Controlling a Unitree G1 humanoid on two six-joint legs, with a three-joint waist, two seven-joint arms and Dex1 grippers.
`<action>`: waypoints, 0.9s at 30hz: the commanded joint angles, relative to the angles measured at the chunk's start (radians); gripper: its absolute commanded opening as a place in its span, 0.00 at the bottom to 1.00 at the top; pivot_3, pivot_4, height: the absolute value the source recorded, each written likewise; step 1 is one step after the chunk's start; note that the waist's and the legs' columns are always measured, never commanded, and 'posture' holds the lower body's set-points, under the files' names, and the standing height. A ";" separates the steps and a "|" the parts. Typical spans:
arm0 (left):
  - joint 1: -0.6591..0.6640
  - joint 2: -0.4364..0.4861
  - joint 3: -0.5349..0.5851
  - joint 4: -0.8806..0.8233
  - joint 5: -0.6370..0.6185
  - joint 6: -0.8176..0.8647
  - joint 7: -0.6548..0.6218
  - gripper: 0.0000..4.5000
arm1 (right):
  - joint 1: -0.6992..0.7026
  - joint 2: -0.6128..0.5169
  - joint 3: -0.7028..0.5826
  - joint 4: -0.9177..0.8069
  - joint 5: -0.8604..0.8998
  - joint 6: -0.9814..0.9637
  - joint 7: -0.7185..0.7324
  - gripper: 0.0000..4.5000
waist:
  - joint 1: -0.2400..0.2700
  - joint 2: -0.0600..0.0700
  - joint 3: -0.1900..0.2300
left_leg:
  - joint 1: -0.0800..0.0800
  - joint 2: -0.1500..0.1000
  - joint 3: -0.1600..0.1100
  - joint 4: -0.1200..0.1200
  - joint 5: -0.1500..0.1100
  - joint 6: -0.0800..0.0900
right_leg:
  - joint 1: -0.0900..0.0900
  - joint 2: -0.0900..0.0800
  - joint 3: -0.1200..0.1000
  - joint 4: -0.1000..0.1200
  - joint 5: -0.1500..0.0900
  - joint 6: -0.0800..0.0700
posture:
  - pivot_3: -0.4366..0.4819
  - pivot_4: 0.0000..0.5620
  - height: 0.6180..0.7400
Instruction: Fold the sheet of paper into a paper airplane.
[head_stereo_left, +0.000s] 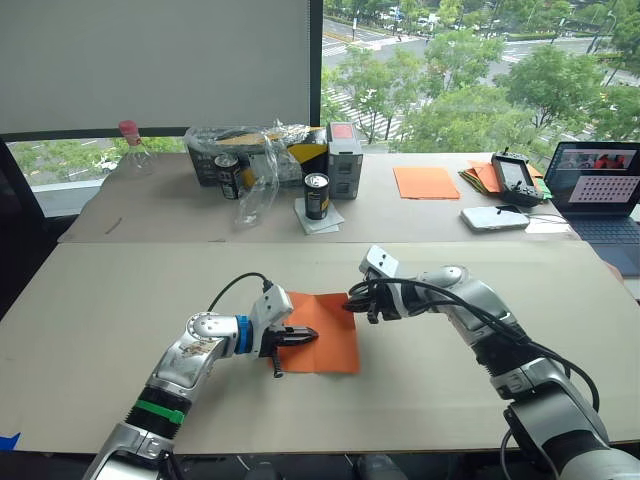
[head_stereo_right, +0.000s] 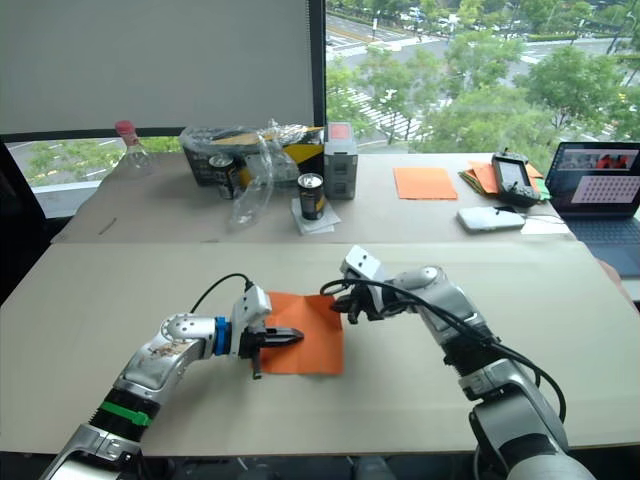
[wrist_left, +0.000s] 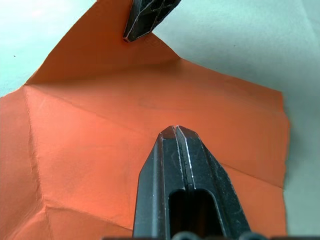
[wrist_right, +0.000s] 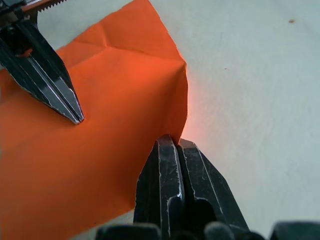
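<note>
1. The thin bright orange creased sheet of paper (head_stereo_left: 325, 330) lies on the pale beige tabletop (head_stereo_left: 120, 330), between the two tools.
2. The left gripper (head_stereo_left: 306, 338) rests its tips on the middle of the sheet, black fingers pressed together with nothing between them.
3. The right gripper (head_stereo_left: 354, 302) is at the sheet's far corner on its own side. Its fingers are closed, pinching the paper's edge, which curls up from the table there.
4. The left wrist view shows creases running across the paper and the raised corner under the other arm's fingertips (wrist_left: 147, 17); the head views show faint fold lines on the sheet too.
5. The right wrist view shows the paper's edge (wrist_right: 182, 100) bending upward just ahead of the closed tips, with the left gripper's tips lying on the sheet beyond.
6. Beyond both grippers, a second table (head_stereo_left: 420, 215) carries a smooth orange sheet (head_stereo_left: 425, 182), a dark can (head_stereo_left: 316, 196), crumpled clear plastic (head_stereo_left: 255, 180) and an open laptop (head_stereo_left: 600, 195), cut off at the frame edge.
7. Behind it, a window looks onto green trees (head_stereo_left: 470, 90).
</note>
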 joint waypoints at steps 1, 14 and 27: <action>0.033 0.022 -0.001 0.016 0.020 -0.011 0.007 0.00 | 0.031 0.010 0.026 -0.030 -0.073 -0.130 -0.017 0.00 | -0.003 0.000 0.000 | 0.000 0.000 0.000 0.000 0.000 0.000 | 0.000 0.000 0.000 0.000 0.000 0.000 | 0.48 0.27 0.92; -0.093 0.035 0.059 0.070 -0.006 -0.019 0.014 0.00 | 0.125 0.024 -0.020 -0.156 -0.118 -0.140 -0.072 0.00 | -0.006 0.000 0.000 | 0.000 0.000 0.000 0.000 0.000 0.000 | 0.000 0.000 0.000 0.001 0.000 0.000 | 0.48 0.27 0.92; -0.017 0.030 0.010 0.139 0.054 -0.092 0.001 0.00 | 0.152 0.051 -0.018 -0.300 -0.134 -0.070 -0.103 0.00 | -0.007 0.000 0.000 | 0.001 0.000 0.000 0.000 0.000 0.000 | 0.000 0.000 0.000 0.001 0.000 0.000 | 0.48 0.27 0.92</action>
